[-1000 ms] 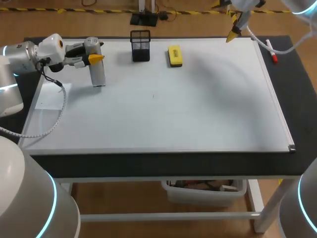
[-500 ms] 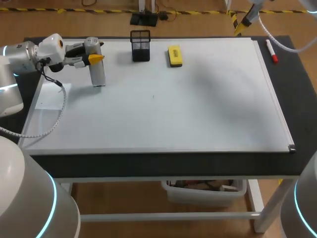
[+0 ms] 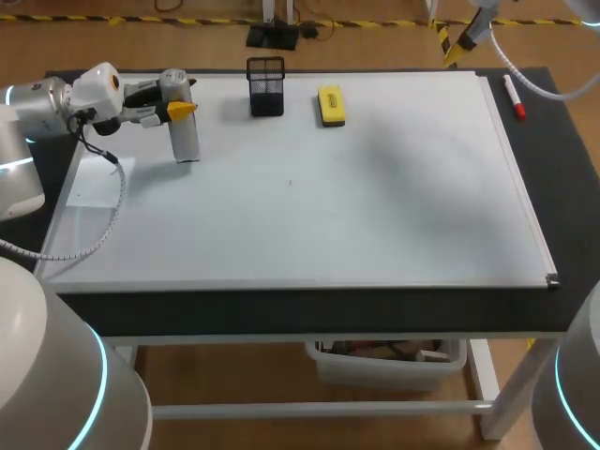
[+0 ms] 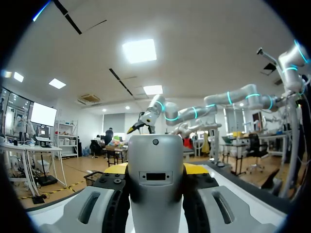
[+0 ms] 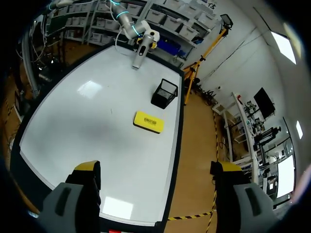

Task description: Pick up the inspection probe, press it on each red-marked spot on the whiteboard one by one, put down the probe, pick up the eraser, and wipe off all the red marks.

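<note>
Left gripper [image 3: 176,106], entering from the left side, is closed on the inspection probe [image 3: 186,139]. The probe is held upright near the far left corner of the whiteboard [image 3: 328,216] and is seen clamped between both fingers in the left wrist view. A black mesh holder [image 3: 266,86] and then the yellow eraser [image 3: 330,105] are set along the far edge. Right gripper [image 3: 459,42] is held by the far right corner, fingers spread wide, nothing gripped. A red-capped marker [image 3: 514,97] is laid on the black table [image 3: 562,187], just beside the board's right edge.

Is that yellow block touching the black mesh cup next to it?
Apart. The head view shows bare whiteboard between the yellow eraser and the black mesh cup; the right wrist view agrees.
</note>
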Robot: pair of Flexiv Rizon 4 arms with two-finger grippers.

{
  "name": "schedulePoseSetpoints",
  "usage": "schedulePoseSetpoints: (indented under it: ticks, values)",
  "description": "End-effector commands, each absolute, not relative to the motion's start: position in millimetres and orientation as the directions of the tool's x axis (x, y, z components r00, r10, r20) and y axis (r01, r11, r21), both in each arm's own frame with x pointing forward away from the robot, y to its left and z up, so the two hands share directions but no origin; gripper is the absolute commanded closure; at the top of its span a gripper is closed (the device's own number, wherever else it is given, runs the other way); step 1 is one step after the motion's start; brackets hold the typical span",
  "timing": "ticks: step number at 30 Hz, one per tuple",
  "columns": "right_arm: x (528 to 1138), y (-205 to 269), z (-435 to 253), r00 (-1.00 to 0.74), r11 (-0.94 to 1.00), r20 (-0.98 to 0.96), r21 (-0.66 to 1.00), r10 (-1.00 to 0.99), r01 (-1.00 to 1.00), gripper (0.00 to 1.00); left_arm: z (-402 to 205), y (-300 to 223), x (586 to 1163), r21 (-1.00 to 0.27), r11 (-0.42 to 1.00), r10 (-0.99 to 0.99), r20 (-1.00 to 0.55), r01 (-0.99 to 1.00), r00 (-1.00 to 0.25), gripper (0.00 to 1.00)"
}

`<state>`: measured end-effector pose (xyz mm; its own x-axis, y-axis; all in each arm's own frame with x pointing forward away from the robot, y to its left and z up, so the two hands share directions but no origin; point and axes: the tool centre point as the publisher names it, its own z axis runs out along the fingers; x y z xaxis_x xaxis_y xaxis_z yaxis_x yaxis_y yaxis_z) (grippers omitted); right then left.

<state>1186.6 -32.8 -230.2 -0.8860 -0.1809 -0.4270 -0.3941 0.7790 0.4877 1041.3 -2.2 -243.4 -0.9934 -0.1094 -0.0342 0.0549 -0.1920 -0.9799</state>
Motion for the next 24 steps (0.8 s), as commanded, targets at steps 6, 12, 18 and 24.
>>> schedulePoseSetpoints:
  ticks: [6,12,18,24]
  values:
    - [1186.1,-33.1,-228.8,-0.886,0.781,-0.425,0.484,-0.184,-0.394,0.0,-208.8,-23.7,1064.8,-0.983,-0.163,-0.054,-0.08,0.088,-0.995,1.0]
    - [1186.1,-33.1,-228.8,-0.886,0.781,-0.425,0.484,-0.184,-0.394,0.0,-191.8,-44.7,1084.1,-0.988,-0.134,-0.016,-0.08,0.082,-0.997,1.0]
    - [1186.1,-33.1,-228.8,-0.886,0.781,-0.425,0.484,-0.184,-0.394,0.0,-169.4,-64.3,1107.0,-0.985,-0.144,0.011,-0.096,0.093,-0.995,1.0]
    - [1186.1,-33.1,-228.8,-0.886,0.781,-0.425,0.484,-0.184,-0.394,0.0,-147.7,-87.0,1135.3,-0.981,-0.166,0.029,-0.109,0.102,-0.994,1.0]
